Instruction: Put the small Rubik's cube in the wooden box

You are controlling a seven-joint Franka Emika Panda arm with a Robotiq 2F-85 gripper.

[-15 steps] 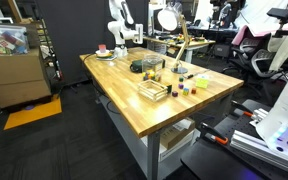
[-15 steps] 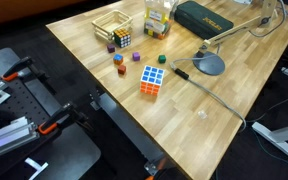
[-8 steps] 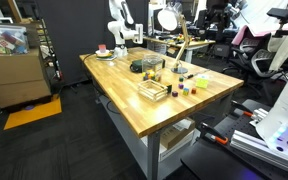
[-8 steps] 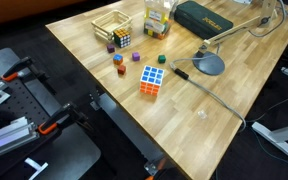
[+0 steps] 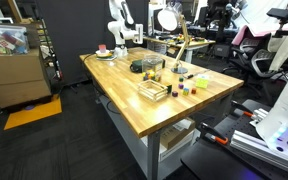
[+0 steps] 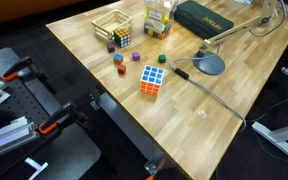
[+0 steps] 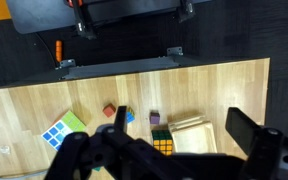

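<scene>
The small Rubik's cube [image 6: 121, 39] lies on the wooden table right beside the wooden box [image 6: 108, 25], a shallow pale tray. In the wrist view the cube [image 7: 163, 143] touches the box's [image 7: 194, 132] left wall. My gripper [image 7: 184, 135] is open and empty, high above the table, with its dark fingers framing the cube and the box. In an exterior view the white arm [image 5: 118, 28] stands at the table's far end, far from the box [image 5: 153, 91].
A large Rubik's cube [image 6: 152, 79] lies mid-table. Small orange [image 6: 117, 59], blue [image 6: 118, 69], purple [image 6: 110, 45] and green [image 6: 162, 58] blocks are scattered near the box. A lamp base [image 6: 209, 64], a dark case [image 6: 204, 17] and a clear container [image 6: 156, 22] stand further back.
</scene>
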